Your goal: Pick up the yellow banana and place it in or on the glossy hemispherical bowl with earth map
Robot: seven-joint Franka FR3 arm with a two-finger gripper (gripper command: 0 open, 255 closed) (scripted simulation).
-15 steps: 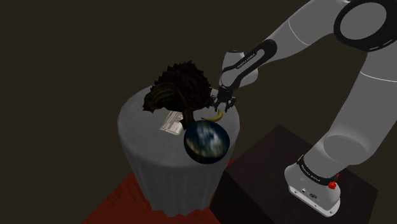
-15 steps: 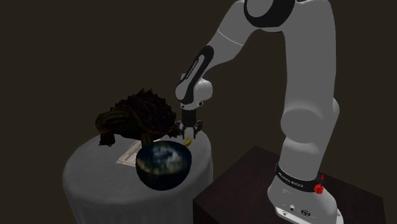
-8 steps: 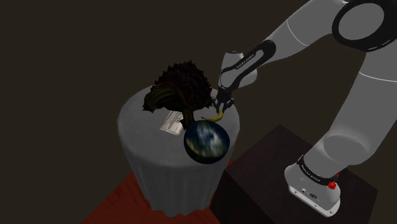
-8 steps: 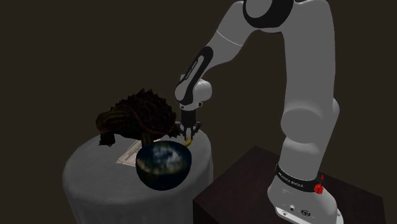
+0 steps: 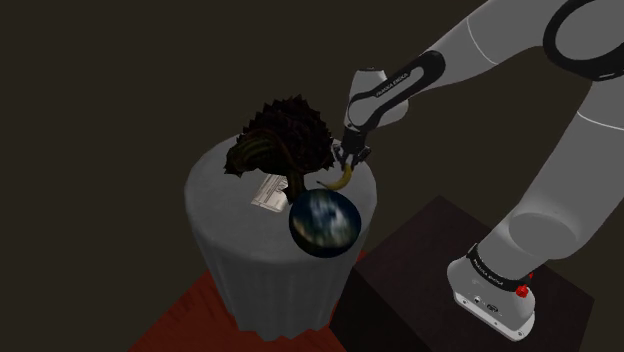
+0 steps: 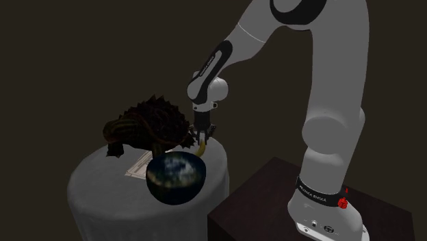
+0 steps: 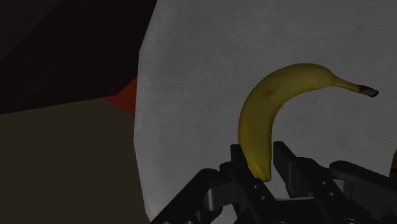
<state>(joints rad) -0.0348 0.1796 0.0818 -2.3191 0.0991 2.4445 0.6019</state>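
Observation:
The yellow banana (image 7: 270, 114) is clasped at one end between my black fingers (image 7: 240, 162), its stem end pointing away from the hand. In the shoulder view my gripper (image 5: 348, 163) holds the banana (image 5: 343, 178) just above the round table (image 5: 215, 185), behind the globe-patterned bowl (image 5: 323, 222). From the second exterior view the banana (image 6: 201, 148) hangs under the gripper (image 6: 203, 136), right behind the bowl (image 6: 176, 176) at the table's near edge.
A large dark spiky turtle figure (image 5: 277, 138) stands on the table beside the gripper. A flat white booklet (image 5: 268, 193) lies in front of it. The cloth-covered table (image 6: 92, 185) stands on a red rug (image 5: 185, 318). My dark stand (image 5: 420, 280) is close by.
The fingers closed on the banana and lifted it slightly off the table; the banana now hangs more upright. The arm's upper links rose a little.

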